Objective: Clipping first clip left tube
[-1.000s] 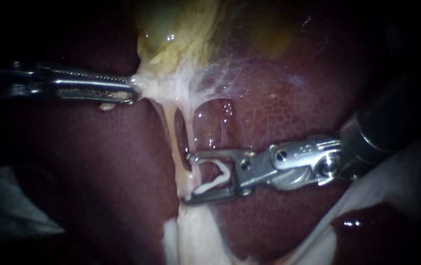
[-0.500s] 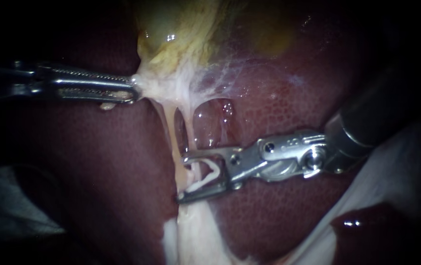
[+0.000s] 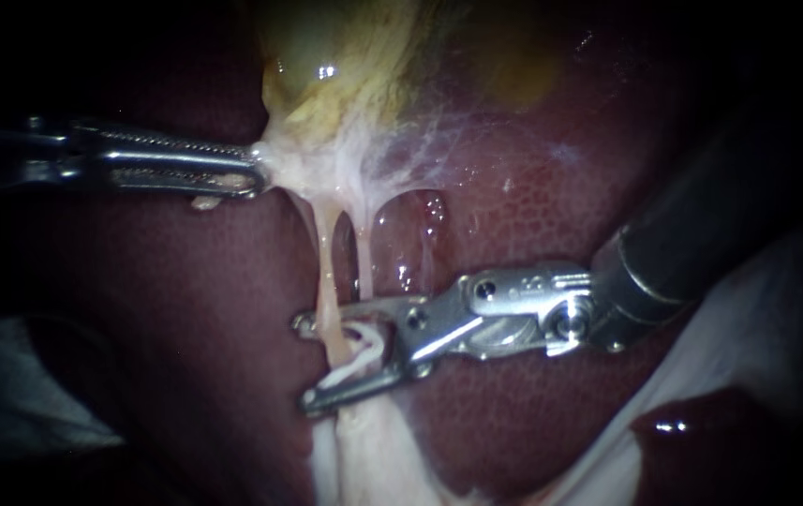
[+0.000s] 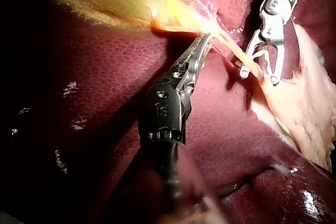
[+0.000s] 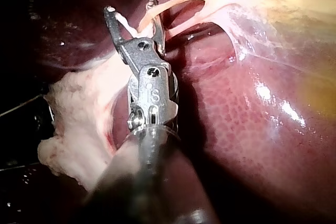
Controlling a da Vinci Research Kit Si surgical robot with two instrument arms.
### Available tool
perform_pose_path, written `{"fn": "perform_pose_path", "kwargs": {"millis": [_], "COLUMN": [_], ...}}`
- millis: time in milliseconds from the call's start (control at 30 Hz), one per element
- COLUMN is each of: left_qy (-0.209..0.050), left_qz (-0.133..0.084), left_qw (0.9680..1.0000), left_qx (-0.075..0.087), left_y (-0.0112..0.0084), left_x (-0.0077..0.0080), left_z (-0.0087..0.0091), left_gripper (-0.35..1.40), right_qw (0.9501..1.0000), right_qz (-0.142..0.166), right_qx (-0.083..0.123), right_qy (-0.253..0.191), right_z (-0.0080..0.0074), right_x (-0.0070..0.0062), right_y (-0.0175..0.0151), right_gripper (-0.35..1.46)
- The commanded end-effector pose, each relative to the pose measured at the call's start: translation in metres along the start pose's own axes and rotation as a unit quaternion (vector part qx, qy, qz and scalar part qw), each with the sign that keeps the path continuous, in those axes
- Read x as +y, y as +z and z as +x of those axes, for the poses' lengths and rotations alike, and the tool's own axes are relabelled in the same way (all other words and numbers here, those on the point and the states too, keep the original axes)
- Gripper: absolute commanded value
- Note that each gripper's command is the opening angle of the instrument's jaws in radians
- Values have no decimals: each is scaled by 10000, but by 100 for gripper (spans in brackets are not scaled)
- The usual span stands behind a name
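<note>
My left instrument (image 3: 253,174) comes in from the left, its jaws shut on pale tissue at the foot of the yellowish gallbladder (image 3: 345,56), pulling it taut. Two thin tubes hang down from there. The left tube (image 3: 326,267) passes between the jaws of my right instrument (image 3: 305,365), which stand open around it with a white clip (image 3: 356,367) seated inside them. The right tube (image 3: 360,258) runs just behind the upper jaw. In the right wrist view the right instrument (image 5: 131,6) straddles the tube (image 5: 173,4). The left wrist view shows the left instrument (image 4: 205,38) and the right instrument (image 4: 259,77).
Dark red liver (image 3: 532,206) surrounds the tubes on both sides. A lump of whitish fatty tissue (image 3: 368,459) lies under the right instrument's jaws, seen also as fatty tissue (image 5: 79,124) beside its shaft. A thin membrane (image 3: 410,234) spans the window beside the right tube.
My right instrument has slid to the left, so its open jaws now reach past the left tube and straddle it. The left instrument has held still.
</note>
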Motion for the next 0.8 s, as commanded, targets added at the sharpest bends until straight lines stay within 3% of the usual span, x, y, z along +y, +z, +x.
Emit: {"fn": "perform_pose_path", "kwargs": {"millis": [33, 200, 600, 800], "left_qy": [0, 1, 2, 2], "left_qz": [-1, -1, 0, 0], "left_qw": [10000, 10000, 10000, 10000], "left_qx": [-1, -1, 0, 0], "left_y": [0, 0, 0, 1], "left_x": [0, -1, -1, -1], "left_z": [0, 0, -1, -1], "left_gripper": [-35, -35, -35, -35], "right_qw": [10000, 9999, 9999, 9998], "right_qz": [44, 107, 106, 105], "right_qx": [-9, -11, -10, -5], "right_qy": [10, 16, 17, 164], "right_z": [2, 3, 1, 1], "right_x": [-3, -9, -9, -8], "right_y": [0, -1, -7, -8], "right_gripper": [44, 33, -34, -35]}}
